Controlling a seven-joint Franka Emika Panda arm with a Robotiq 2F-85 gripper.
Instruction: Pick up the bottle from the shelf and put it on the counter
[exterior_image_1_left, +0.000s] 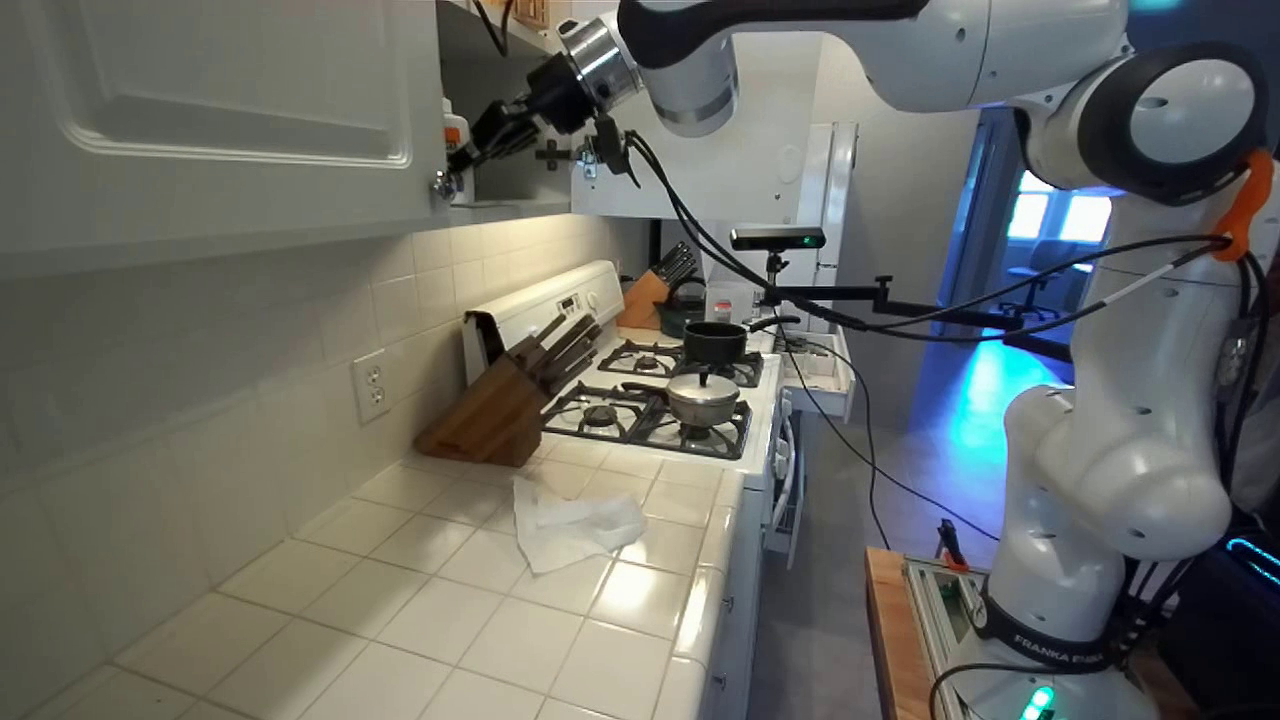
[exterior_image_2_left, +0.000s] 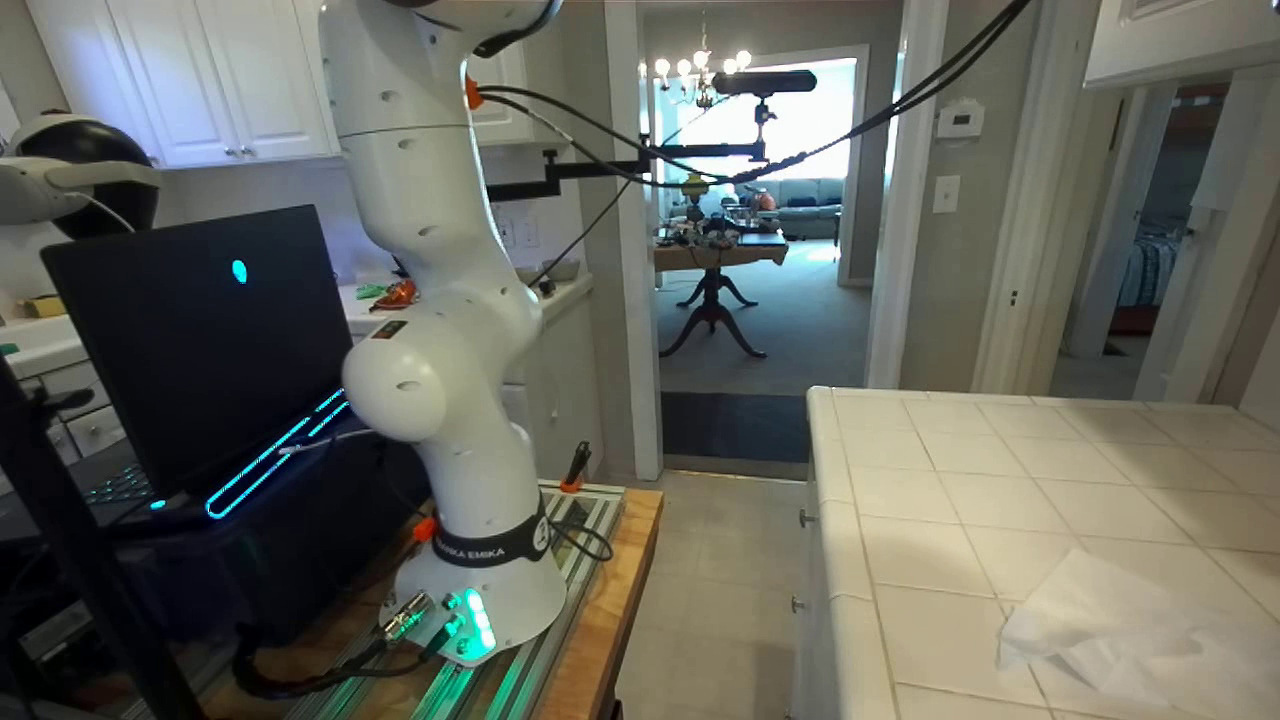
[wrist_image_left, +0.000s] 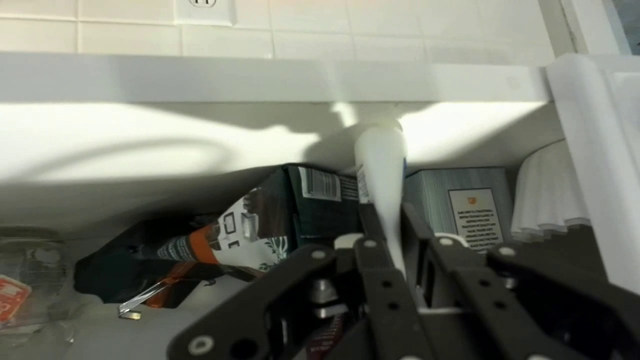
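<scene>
The white bottle (exterior_image_1_left: 457, 128) with an orange label stands in the open shelf (exterior_image_1_left: 520, 209) beside the white cabinet door, partly hidden by the door and fingers. In the wrist view the bottle (wrist_image_left: 382, 155) is between my fingers, its base close to the shelf floor; I cannot tell whether it touches. My gripper (wrist_image_left: 391, 212) is shut on the bottle, with a finger against each side. In an exterior view the gripper (exterior_image_1_left: 465, 157) reaches into the shelf from the right. The tiled counter (exterior_image_1_left: 450, 620) lies below and also shows in an exterior view (exterior_image_2_left: 950, 510).
A dark green package (wrist_image_left: 320, 210) and a grey-blue box (wrist_image_left: 457, 200) stand close to the bottle. White paper filters (wrist_image_left: 547, 192) are beside the box. The cabinet door (exterior_image_1_left: 250, 110) borders the opening. A paper towel (exterior_image_1_left: 575, 525) and knife block (exterior_image_1_left: 490, 415) are on the counter.
</scene>
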